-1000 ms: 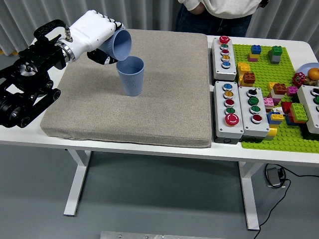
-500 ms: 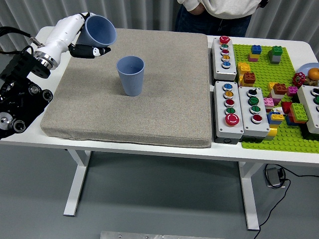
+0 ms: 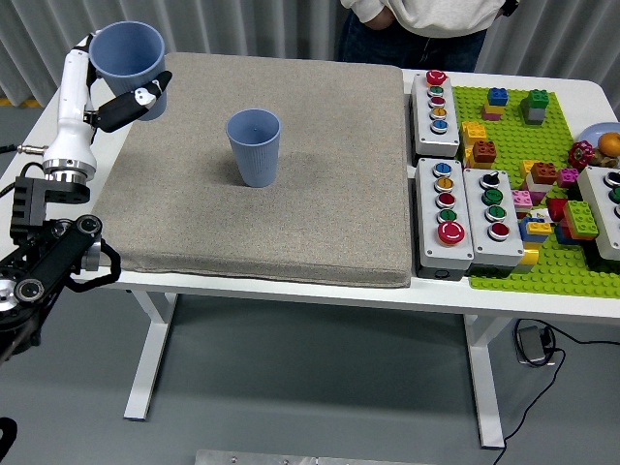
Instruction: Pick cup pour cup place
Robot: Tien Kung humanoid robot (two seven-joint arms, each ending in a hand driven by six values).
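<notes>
Nearest, grey fabric mat (image 3: 262, 194), ribbed blue plastic cup (image 3: 254, 146) upright mid-mat. Farther left, white robot left hand (image 3: 108, 82) grips second blue cup (image 3: 128, 53), upright, above mat's far-left corner. Advice: lower straight, release once base rests flat.

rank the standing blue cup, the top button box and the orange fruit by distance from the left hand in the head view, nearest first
1. Standing blue cup, on the grey mat, just right of the left hand, which holds another cup.
2. Top button box, past the mat's right edge.
3. Orange fruit, at the table's far right edge.
</notes>
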